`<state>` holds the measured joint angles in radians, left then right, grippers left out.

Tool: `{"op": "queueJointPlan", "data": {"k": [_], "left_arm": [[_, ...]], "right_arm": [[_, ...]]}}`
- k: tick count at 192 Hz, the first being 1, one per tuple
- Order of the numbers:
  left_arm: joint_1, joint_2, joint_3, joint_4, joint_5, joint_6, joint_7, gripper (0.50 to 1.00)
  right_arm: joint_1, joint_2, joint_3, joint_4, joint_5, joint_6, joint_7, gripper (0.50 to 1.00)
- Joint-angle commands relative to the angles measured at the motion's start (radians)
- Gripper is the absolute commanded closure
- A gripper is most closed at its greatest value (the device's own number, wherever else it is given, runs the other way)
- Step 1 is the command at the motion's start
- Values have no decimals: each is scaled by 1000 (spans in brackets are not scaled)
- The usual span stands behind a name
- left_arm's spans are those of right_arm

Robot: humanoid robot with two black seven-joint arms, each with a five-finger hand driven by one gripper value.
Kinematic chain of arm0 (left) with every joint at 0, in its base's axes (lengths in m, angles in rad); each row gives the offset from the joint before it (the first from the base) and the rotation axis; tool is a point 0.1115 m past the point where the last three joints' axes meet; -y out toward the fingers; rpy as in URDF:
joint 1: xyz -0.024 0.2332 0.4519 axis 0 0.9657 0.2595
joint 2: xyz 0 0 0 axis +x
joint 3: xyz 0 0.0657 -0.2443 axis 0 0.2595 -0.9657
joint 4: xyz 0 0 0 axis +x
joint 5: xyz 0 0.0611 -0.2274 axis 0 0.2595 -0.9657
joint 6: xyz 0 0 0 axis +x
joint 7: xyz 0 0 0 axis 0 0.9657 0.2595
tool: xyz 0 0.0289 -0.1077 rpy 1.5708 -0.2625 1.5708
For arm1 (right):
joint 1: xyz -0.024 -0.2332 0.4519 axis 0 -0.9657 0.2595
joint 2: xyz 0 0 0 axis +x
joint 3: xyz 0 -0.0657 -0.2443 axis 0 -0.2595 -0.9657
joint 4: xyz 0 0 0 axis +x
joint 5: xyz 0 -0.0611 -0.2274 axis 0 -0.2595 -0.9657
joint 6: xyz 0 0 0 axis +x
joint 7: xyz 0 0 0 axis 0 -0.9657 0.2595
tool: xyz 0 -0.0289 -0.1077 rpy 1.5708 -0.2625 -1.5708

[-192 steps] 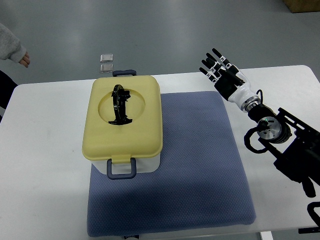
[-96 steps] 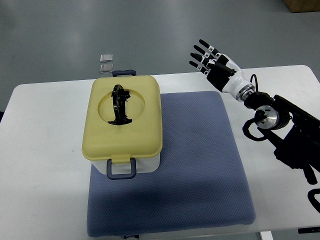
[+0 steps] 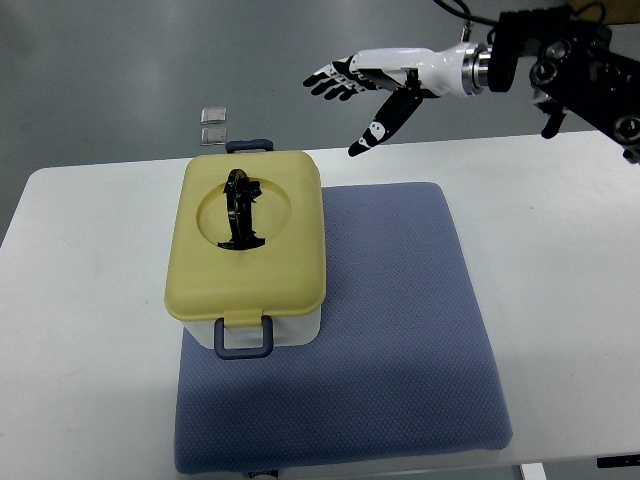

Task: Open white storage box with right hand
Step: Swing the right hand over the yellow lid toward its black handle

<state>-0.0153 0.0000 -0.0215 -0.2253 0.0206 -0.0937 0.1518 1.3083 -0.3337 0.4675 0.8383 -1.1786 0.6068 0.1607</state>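
White storage box sits on left part of blue mat on table, yellow lid closed, latches apparently unreleased; nothing done yet. Right hand hovers beyond far right corner, fingers spread, holding nothing. Box long axis runs near-to-far, black handle aligned with it.

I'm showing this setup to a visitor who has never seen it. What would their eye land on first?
Probably the pale yellow lid of the white storage box, closed, with a black handle in its round recess, sitting on the left of a blue mat. Next, the right hand at upper right, fingers spread, above the table's far edge and apart from the box.
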Motion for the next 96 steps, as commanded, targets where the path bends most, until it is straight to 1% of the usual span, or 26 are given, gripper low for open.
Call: {"op": "queueJointPlan", "data": {"k": [1,16,34,96], "left_arm": [[0,0,2,0,-1,0,0,500],[0,0,0,1,-2,0,0,500],[0,0,0,3,-4,0,0,500],[2,0,0,1,-5,0,0,500]], "right_arm": [[80,8,-29,28,-110,4,0,568],[126,16,-58,56,-141,4,0,570],[149,76,-75,59,-144,4,0,570],[138,157,-76,62,-147,4,0,570]]}}
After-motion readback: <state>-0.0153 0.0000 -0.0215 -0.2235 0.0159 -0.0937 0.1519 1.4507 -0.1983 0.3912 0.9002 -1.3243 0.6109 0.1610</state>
